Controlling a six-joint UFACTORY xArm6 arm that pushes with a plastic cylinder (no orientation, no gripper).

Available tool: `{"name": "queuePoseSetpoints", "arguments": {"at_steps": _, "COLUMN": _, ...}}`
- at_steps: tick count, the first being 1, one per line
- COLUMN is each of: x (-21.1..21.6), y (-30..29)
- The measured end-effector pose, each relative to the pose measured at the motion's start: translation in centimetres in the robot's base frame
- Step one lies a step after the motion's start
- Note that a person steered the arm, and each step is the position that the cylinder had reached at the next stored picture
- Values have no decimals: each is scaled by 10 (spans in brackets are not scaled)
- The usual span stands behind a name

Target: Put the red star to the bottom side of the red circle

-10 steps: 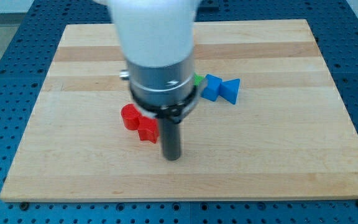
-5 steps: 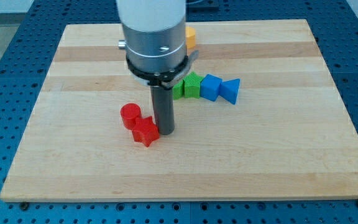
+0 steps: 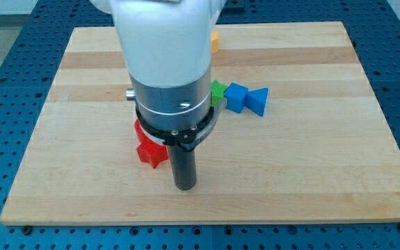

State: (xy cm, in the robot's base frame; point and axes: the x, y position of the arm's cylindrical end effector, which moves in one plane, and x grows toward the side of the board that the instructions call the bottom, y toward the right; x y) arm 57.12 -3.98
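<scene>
The red star (image 3: pixel 151 153) lies on the wooden board (image 3: pixel 311 160), left of centre. The red circle (image 3: pixel 139 130) is just above it and touching it, mostly hidden behind the arm's body; only its left edge shows. My tip (image 3: pixel 185 186) rests on the board just right of and below the red star, a small gap apart from it.
A green block (image 3: pixel 218 93), a blue block (image 3: pixel 237 97) and a blue triangle (image 3: pixel 258 101) sit in a row right of the arm. An orange block (image 3: pixel 214 42) peeks out near the board's top edge. The arm's body hides the board's upper middle.
The tip moved down and slightly left from beside the star's right side. The red star shifted left and now sits under the red circle. The arm's body now covers the circle.
</scene>
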Motion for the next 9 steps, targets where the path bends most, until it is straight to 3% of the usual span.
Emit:
{"name": "queuePoseSetpoints", "arguments": {"at_steps": 6, "x": -35, "y": -56}}
{"name": "queuePoseSetpoints", "arguments": {"at_steps": 7, "x": 0, "y": -45}}
{"name": "queuePoseSetpoints", "arguments": {"at_steps": 8, "x": 29, "y": -82}}
{"name": "queuePoseSetpoints", "arguments": {"at_steps": 9, "x": 29, "y": -115}}
